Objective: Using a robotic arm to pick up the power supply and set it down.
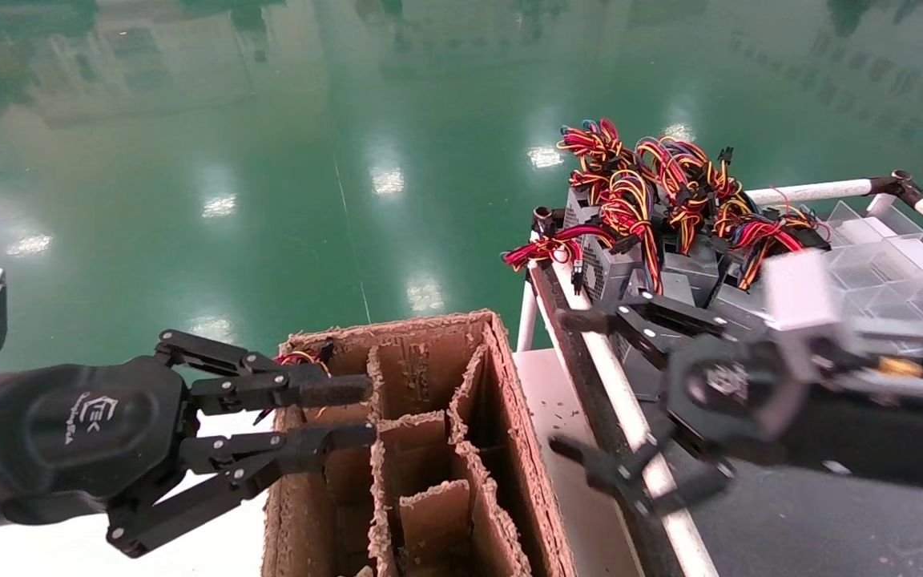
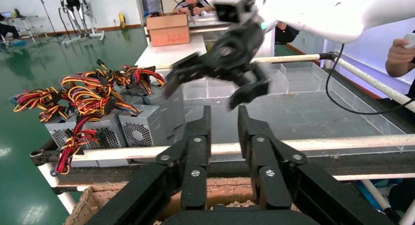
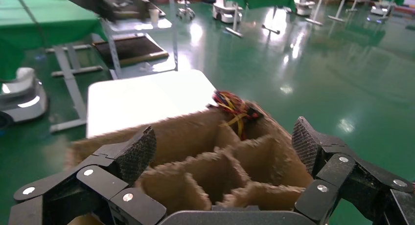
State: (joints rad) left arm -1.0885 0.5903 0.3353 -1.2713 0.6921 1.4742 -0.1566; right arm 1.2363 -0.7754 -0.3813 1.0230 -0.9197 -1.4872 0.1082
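Observation:
Several grey power supply units (image 1: 618, 268) with red, yellow and black wire bundles (image 1: 654, 180) are piled on the cart at the right; they also show in the left wrist view (image 2: 142, 127). My right gripper (image 1: 578, 389) hovers open and empty over the cart's rail, just in front of the pile, and the left wrist view shows it (image 2: 210, 90) beside the units. My left gripper (image 1: 349, 414) is open with a narrow gap and holds nothing, over the far left corner of the brown divided cardboard box (image 1: 509, 385). Wires (image 3: 235, 105) stick out of that corner compartment.
A white rail (image 1: 630, 417) edges the cart between the box and the pile. Clear plastic dividers (image 1: 886, 256) stand to the right of the units. The box rests on a white table (image 3: 142, 100). People (image 2: 193, 0) and a carton (image 2: 169, 29) are beyond the cart.

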